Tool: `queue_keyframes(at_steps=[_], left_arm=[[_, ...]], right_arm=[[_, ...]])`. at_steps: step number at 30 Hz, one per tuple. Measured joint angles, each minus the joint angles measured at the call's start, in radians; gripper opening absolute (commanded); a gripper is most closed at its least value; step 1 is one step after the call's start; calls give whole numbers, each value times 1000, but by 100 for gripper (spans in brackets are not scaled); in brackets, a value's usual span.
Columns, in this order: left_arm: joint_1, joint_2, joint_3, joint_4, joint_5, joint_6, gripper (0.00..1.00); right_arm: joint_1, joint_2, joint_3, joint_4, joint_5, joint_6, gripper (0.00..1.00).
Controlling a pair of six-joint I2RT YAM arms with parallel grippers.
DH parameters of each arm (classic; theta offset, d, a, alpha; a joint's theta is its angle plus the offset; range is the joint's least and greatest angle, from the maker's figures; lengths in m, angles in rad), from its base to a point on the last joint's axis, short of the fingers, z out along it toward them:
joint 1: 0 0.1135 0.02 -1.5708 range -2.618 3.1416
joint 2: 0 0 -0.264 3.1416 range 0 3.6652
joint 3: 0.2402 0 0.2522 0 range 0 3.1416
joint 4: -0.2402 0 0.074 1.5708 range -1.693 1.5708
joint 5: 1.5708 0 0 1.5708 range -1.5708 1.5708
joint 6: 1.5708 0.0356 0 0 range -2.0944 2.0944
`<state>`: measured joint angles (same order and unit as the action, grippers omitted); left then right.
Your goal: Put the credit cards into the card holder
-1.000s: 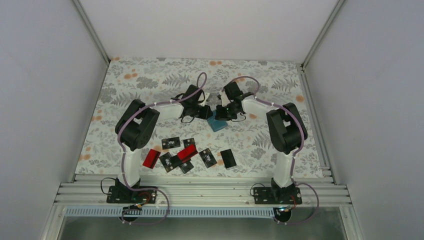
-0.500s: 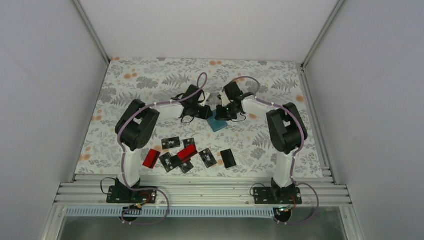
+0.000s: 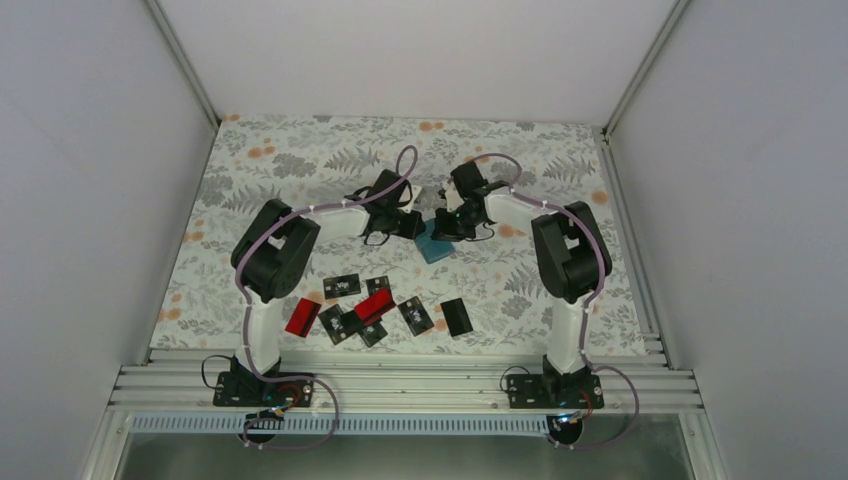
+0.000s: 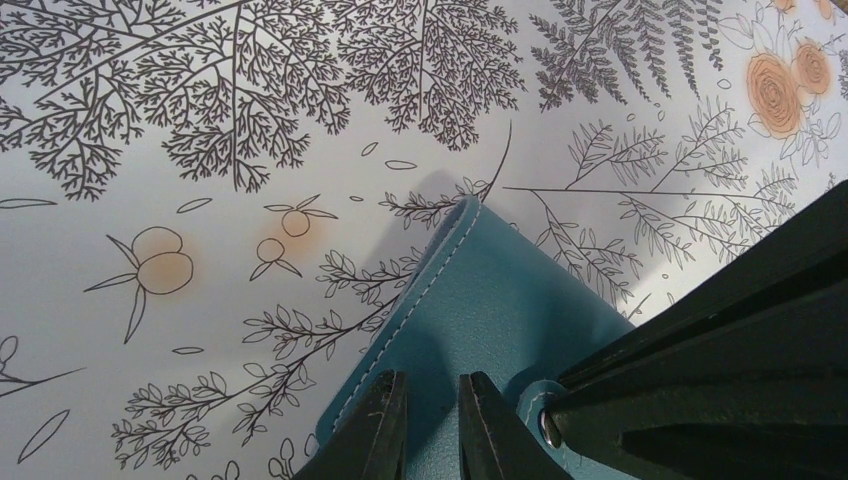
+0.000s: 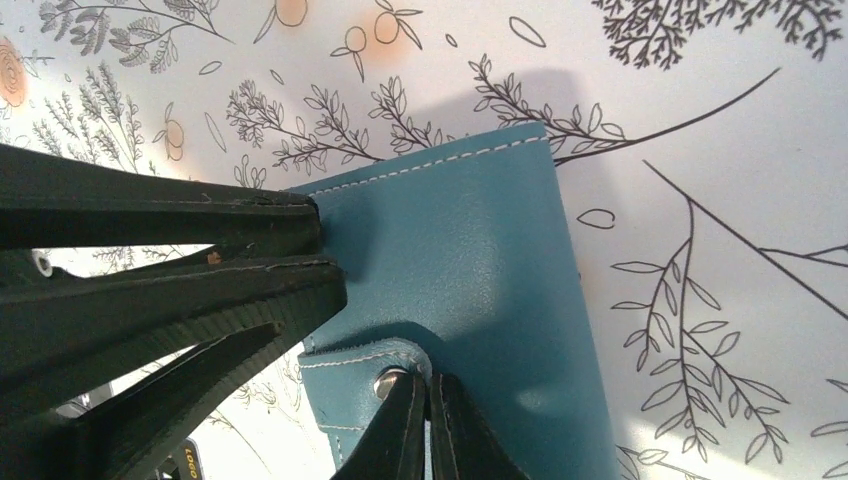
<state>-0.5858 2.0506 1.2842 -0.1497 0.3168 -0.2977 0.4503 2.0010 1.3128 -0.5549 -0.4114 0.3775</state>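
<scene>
The teal card holder (image 3: 436, 248) lies mid-table between both grippers. My left gripper (image 3: 417, 227) has its jaws nearly together on the holder's edge; the left wrist view shows its tips (image 4: 432, 415) on the teal leather (image 4: 500, 300). My right gripper (image 3: 442, 228) is shut on the holder's snap tab, and the right wrist view shows its tips (image 5: 428, 400) by the metal snap (image 5: 385, 381). The left gripper's fingers (image 5: 250, 215) reach in from the left there. Red cards (image 3: 302, 316) and black cards (image 3: 341, 286) lie scattered near the front edge.
The table has a floral cloth (image 3: 300, 170). White walls close it in at the left, back and right. An aluminium rail (image 3: 400, 385) holding both arm bases runs along the near edge. A lone black card (image 3: 456, 316) lies at the right of the pile.
The right arm has shifted slightly to the left. Both grippers stay at the card holder, and the cards have not moved.
</scene>
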Motion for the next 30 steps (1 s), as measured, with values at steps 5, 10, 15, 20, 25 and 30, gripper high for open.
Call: queue_keyframes(at_steps=[5,10,15,20,25,30], left_arm=[[-13,0,16,-26,-27,2,15],[-21,0,21,-35,-52,2,15],[-23,0,21,-35,-58,2,15],[-24,0,21,-35,-68,2,15],[-26,-5,6,-17,-74,3,14],[-26,-35,-49,42,-73,1,12]], right_arm=[[-4,28,26,-42,-2,13,4],[-3,54,65,-91,3,25,4],[-3,83,110,-148,5,37,4],[0,109,159,-206,15,41,4],[10,122,194,-246,37,40,4],[27,127,217,-275,74,38,4]])
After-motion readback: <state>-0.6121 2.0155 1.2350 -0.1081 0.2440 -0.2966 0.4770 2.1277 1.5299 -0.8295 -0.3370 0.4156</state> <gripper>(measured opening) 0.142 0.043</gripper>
